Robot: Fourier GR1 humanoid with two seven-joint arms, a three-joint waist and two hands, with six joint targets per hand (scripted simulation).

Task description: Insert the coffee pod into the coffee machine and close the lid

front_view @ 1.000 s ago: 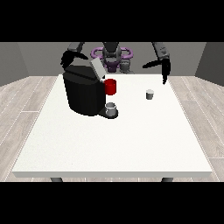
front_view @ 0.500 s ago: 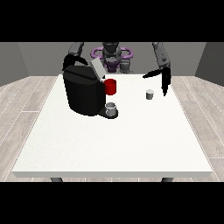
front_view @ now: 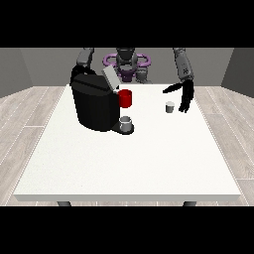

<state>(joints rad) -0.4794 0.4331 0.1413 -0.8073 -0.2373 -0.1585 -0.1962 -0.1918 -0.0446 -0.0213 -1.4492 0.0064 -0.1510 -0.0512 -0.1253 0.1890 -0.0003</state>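
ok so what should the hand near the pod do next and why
Probably ease down and in a little toward the pod, then close on it. The hand at the view's right hangs open just beside the pod, fingers pointing down, not yet holding it. The pod stands upright on the table, and the machine's lid is up.

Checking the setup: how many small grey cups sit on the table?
2: one on the coffee machine's tray, one beside the hand at the view's right. Others may hide behind the machine.

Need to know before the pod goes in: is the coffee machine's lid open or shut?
Open: the grey lid stands tilted up above the black coffee machine.
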